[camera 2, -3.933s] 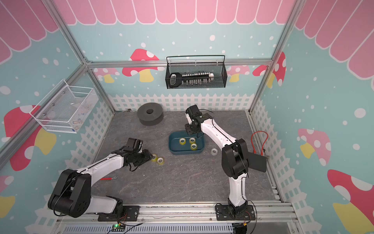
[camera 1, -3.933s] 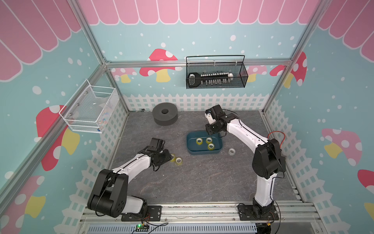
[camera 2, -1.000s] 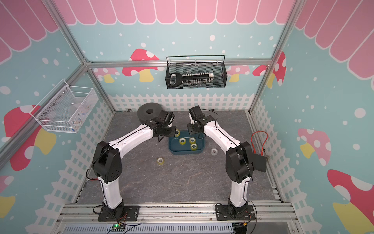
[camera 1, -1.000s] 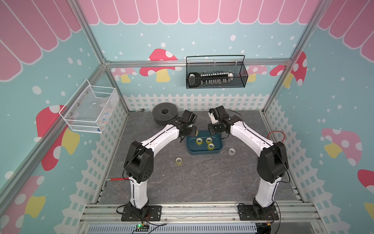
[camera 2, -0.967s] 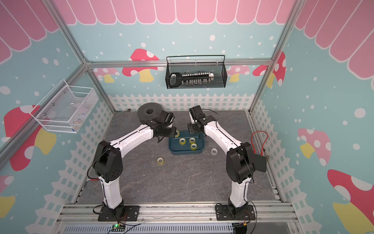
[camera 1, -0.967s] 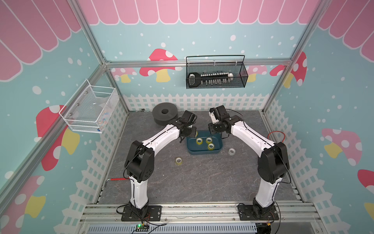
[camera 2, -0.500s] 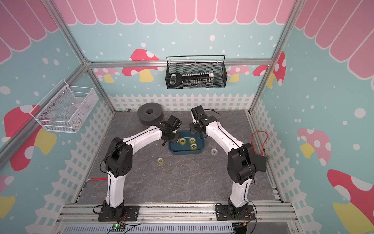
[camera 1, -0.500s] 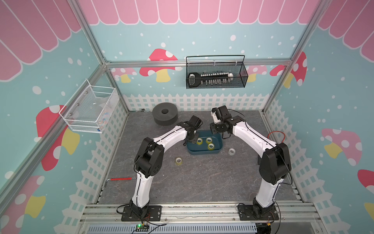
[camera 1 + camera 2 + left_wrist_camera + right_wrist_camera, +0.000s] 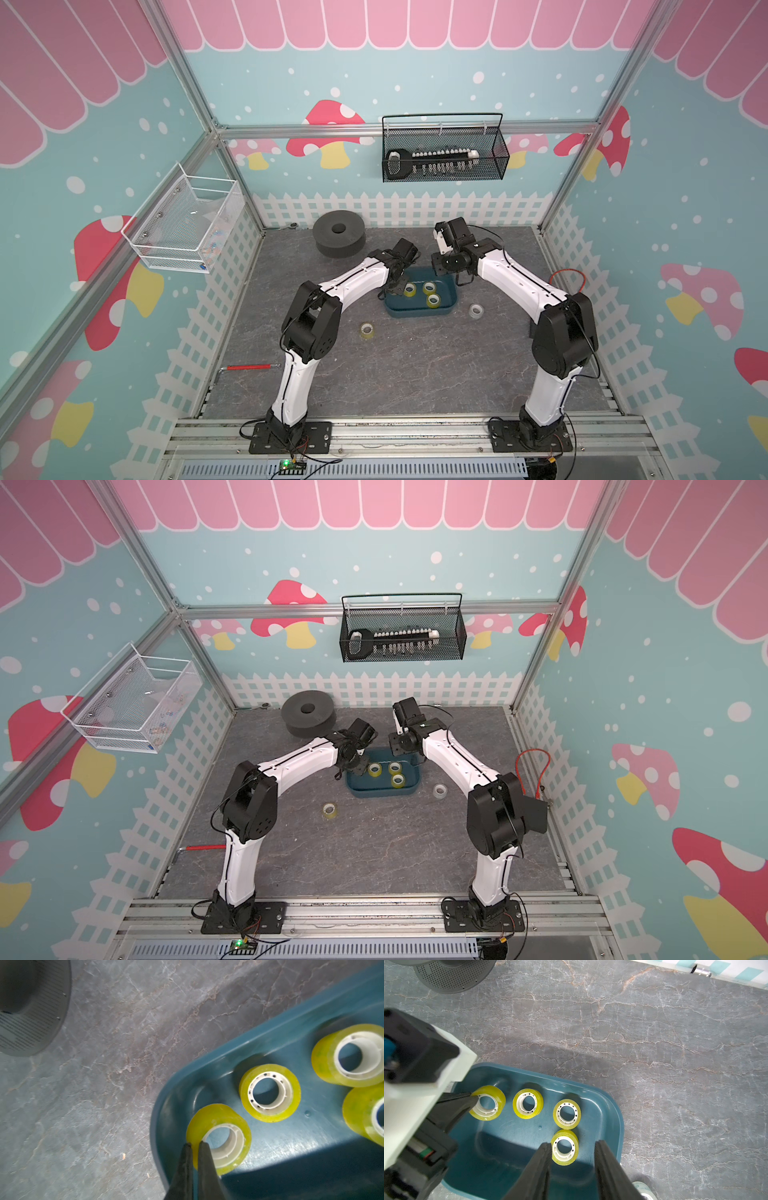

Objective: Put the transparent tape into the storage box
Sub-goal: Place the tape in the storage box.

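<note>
1. Now we find the left gripper (image 9: pixel 193 1145) inside the left end of the storage box (image 9: pixel 419 309), its fingers pinched on the wall of a transparent tape roll (image 9: pixel 219 1138). A few seconds back that arm was working the near-left floor beside two rolls; one roll remains there.
2. We cannot tell from the left wrist view whether the held roll rests on the box floor or hangs just above it.
3. Three more rolls (image 9: pixel 566 1113) lie flat in the box, as before.
4. Right gripper (image 9: pixel 572 1150) hovers over the box's right part, jaws partly apart and empty, well above the rolls; it has barely shifted.
5. Remaining outside: a yellowish roll (image 9: pixel 366 329) on the floor near-left of the box, and a clearer roll (image 9: pixel 476 311) just right of it.
6. Our judgement: this delivery needs only a release; two rolls left to fetch.
</note>
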Motion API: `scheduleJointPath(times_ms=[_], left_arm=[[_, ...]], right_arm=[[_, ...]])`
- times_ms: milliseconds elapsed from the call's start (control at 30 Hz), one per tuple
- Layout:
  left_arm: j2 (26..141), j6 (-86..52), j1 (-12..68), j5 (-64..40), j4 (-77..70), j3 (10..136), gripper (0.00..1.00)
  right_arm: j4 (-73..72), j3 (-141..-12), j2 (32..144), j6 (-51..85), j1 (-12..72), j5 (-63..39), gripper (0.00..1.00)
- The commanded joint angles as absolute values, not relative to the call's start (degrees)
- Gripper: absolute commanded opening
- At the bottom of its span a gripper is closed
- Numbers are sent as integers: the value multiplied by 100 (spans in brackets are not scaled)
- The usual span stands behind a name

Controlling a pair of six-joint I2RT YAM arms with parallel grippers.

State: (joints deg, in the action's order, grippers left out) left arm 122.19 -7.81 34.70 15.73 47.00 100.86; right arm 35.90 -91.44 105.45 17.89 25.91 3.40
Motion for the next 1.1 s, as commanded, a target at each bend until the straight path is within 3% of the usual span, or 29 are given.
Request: scheduleJointPath(times_ms=[0,1067], left_arm=[[12501,-676,3564,1921,4959,10405,0],[13096,-980,3621,1608,4803,10664,0]], right_arm=[[3551,-9073,10530,1828,2583,343,40],[3527,-9027,10468,1819,2566,354,40]])
